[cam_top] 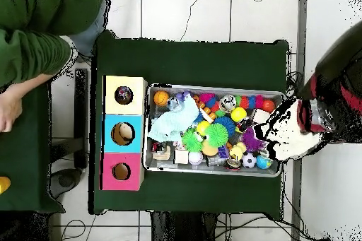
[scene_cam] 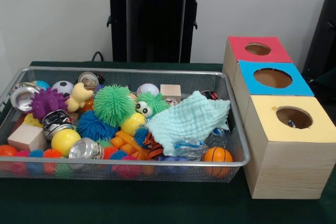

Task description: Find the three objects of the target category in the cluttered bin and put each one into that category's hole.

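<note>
The end effector is hidden under the red and black arm (cam_top: 331,93), which stands over the end of the bin (scene_cam: 131,169) farthest from the boxes in the overhead view. How far it is opened, and whether anything is held, cannot be told. Of the spotted fabric bundles, only one likely candidate can be made out: a whitish scrap with red flecks (scene_cam: 171,101), just beside the pale wooden cube (scene_cam: 170,91) and tucked behind the mint-green muslin cloth (scene_cam: 189,120). The rest are presumably buried. The search step is judged to be in hand, and it would be served best if the cloth, which covers much of the bin's box-side end, were lifted or dragged aside first, since bundles could well be concealed beneath it. The green spiky ball (scene_cam: 113,104) and the tiger-striped plush (scene_cam: 152,149) should be left alone. A bundle should be gripped at its knot, raised clear of the mesh wall, and carried to the hole (scene_cam: 294,117) of the yellow-topped box (scene_cam: 289,156) at the near end of the row on the green surface (scene_cam: 157,203). A small coloured item already seems to be lying inside that hole.
</note>
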`<state>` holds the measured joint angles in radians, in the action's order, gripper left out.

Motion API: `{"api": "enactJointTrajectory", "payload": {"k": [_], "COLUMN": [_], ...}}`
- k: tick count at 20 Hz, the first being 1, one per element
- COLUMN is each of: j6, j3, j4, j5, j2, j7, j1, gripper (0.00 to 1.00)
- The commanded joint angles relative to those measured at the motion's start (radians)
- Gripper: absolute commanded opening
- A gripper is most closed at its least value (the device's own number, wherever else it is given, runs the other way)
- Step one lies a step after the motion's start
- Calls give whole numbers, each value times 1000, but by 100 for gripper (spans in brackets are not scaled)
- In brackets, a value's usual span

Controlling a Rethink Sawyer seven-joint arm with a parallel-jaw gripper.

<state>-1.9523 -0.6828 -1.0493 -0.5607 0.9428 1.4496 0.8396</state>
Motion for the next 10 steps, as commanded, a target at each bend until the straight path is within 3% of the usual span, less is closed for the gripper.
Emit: {"api": "enactJointTrajectory", "payload": {"k": [1, 4, 10], "j6": [-28, 15, 199], "j3": [-58, -45, -11], "j4": [48, 13, -150], "j5": [-49, -31, -31], "j2": [-14, -7, 56], "j7": [-306, -293, -279], "j1": [-6, -2, 27], "gripper": [0, 0, 0]}}
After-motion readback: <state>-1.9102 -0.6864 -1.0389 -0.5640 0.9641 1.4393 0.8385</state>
